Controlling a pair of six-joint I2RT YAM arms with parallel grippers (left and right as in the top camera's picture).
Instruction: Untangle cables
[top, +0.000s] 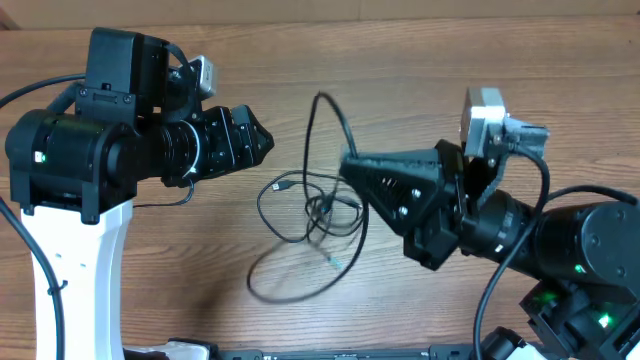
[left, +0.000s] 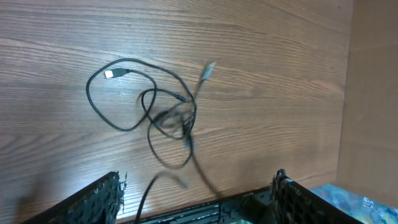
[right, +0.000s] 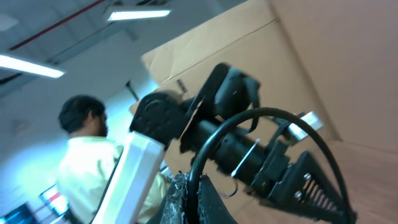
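left tool (top: 262, 140) wide, above table (top: 450, 50) | right tool (top: 347, 162) clamped on cables (top: 310, 215), one strand lifted | person (right: 84, 155) behind left arm (right: 217, 134)

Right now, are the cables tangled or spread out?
Tangled. The cables cross in a knot, with loose loops hanging off it.

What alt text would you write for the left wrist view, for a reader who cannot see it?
A knot of thin black cables sits on a wooden table, one loop ending in a pale plug at upper left, a blurred strand running down towards the camera. The left tool is open, its two dark fingers framing the bottom edge.
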